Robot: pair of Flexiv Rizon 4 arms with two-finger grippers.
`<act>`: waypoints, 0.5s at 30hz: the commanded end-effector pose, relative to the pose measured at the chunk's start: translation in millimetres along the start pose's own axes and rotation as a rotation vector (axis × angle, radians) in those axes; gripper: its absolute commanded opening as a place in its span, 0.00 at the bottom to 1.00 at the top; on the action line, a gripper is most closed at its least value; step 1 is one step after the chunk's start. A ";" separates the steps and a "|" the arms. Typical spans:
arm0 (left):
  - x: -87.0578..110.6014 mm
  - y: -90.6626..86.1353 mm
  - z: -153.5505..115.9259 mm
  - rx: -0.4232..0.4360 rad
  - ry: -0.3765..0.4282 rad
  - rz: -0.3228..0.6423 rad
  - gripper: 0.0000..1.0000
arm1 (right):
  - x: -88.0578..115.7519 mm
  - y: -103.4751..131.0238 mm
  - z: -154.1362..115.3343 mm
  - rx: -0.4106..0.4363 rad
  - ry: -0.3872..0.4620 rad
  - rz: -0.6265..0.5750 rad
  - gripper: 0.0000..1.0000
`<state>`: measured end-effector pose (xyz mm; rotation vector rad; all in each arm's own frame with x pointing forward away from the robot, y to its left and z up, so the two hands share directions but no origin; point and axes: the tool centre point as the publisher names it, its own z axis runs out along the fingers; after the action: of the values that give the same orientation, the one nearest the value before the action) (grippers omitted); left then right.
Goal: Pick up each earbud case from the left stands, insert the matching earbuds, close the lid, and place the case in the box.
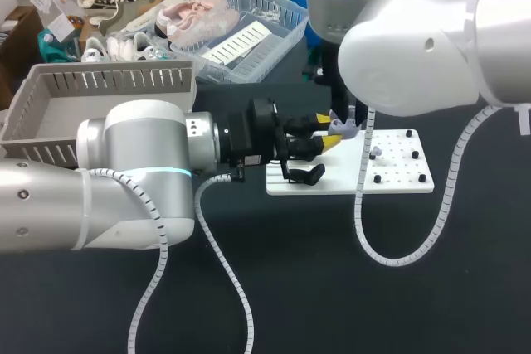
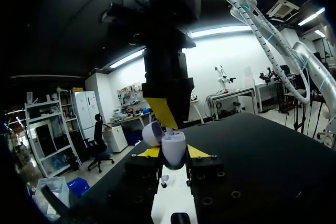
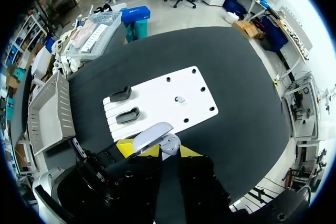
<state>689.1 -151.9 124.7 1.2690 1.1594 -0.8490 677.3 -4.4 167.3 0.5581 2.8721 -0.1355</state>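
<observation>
1. My left gripper (image 2: 173, 153) is clamped on the small lavender plastic earbud case (image 2: 173, 144), one yellow pad on each flank. In the head view the case sits just right of centre, at the upper left edge of the flat white pegged board (image 1: 402, 181).
2. The case stands upright with its long axis vertical and its mouth up. Its rounded lid (image 2: 151, 132) is hinged open to one side.
3. My right gripper (image 3: 164, 151) hangs directly over that mouth, the nearer arm for loading. I cannot tell whether it grips an earbud.
4. I judge the next move to be a straight descent into the case.
5. The grey slatted box (image 1: 50, 109) lies at the head view's upper left, well apart.
</observation>
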 end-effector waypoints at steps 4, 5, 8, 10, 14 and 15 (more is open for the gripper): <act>0.0 -1.4 1.4 -0.005 -0.001 0.002 0.00 | -0.5 -5.3 4.1 -0.034 0.016 0.006 0.00; 0.0 -1.4 1.4 -0.005 -0.001 0.002 0.00 | -0.6 -5.4 4.3 -0.036 0.016 0.007 0.00; 0.0 -1.4 1.4 -0.005 -0.001 0.002 0.00 | -0.8 -5.5 4.2 -0.041 0.018 0.010 0.00; 0.0 -1.4 1.4 -0.005 -0.001 0.002 0.00 | -1.4 -5.5 3.7 -0.046 0.019 0.011 0.00; 0.0 -1.4 1.4 -0.005 -0.001 0.002 0.00 | -2.2 -4.9 1.7 -0.051 0.018 0.011 0.00; 0.0 -1.4 1.4 -0.005 -0.001 0.002 0.00 | -2.2 -4.6 1.0 -0.052 0.017 0.011 0.00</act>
<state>688.7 -152.9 124.6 1.2700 1.1589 -0.8498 679.0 -7.7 166.8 0.5692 2.8829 -0.0587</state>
